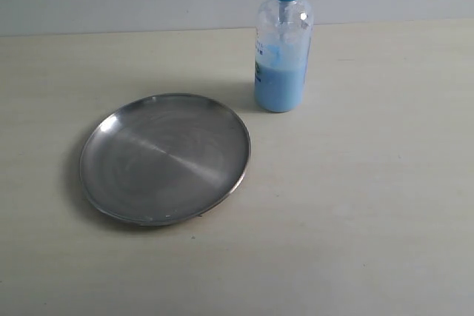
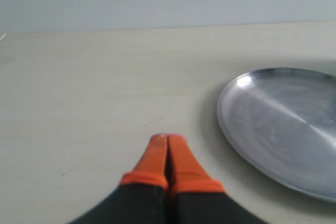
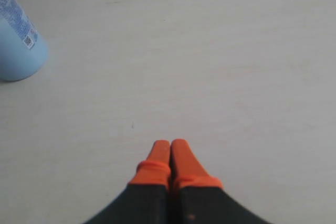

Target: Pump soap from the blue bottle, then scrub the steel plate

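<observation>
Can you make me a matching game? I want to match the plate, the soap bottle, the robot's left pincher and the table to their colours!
Things:
1. steel plate
2. blue bottle
3. left gripper
4. table

Colours:
A. orange and black
B. pale cream
C. shiny silver
D. see-through and blue

Pairs: 1-C, 2-D, 3-A, 4-B
</observation>
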`<act>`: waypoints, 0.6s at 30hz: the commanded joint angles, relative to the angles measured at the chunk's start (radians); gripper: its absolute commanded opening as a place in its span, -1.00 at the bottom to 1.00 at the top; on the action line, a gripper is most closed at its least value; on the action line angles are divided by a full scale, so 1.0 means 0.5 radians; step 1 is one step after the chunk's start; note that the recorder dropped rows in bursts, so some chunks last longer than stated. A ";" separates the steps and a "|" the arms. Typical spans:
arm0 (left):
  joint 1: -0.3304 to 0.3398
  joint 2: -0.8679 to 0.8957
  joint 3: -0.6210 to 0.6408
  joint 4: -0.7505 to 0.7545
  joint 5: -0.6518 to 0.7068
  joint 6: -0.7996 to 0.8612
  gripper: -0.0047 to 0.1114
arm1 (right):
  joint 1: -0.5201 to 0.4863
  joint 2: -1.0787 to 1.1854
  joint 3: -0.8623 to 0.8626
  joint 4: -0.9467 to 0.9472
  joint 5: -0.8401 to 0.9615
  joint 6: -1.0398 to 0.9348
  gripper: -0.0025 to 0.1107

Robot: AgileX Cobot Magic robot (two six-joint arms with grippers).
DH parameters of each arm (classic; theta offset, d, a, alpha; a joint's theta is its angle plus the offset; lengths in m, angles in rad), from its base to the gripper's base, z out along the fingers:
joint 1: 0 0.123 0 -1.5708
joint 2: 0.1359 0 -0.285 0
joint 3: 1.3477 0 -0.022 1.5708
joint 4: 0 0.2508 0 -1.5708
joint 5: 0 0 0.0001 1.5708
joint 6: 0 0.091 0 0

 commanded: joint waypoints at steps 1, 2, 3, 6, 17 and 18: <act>-0.010 -0.012 -0.002 -0.001 -0.013 -0.011 -0.92 | 0.002 -0.002 -0.023 0.000 -0.057 0.000 -0.96; -0.010 -0.012 -0.002 -0.001 -0.013 -0.011 -0.92 | 0.002 -0.002 -0.023 0.005 -0.067 0.000 -0.96; -0.010 -0.012 -0.002 -0.001 -0.013 -0.011 -0.92 | 0.002 -0.002 -0.023 0.005 -0.086 0.000 -0.96; -0.008 -0.012 -0.002 -0.001 -0.013 -0.012 -0.92 | 0.002 -0.002 -0.023 0.176 -0.099 0.000 -0.96; -0.008 -0.012 -0.002 -0.001 -0.013 -0.012 -0.92 | 0.002 0.224 -0.093 1.009 -0.079 -0.882 -0.96; -0.008 -0.012 -0.002 -0.001 -0.013 -0.012 -0.92 | 0.002 0.258 -0.106 1.086 -0.073 -0.984 -0.96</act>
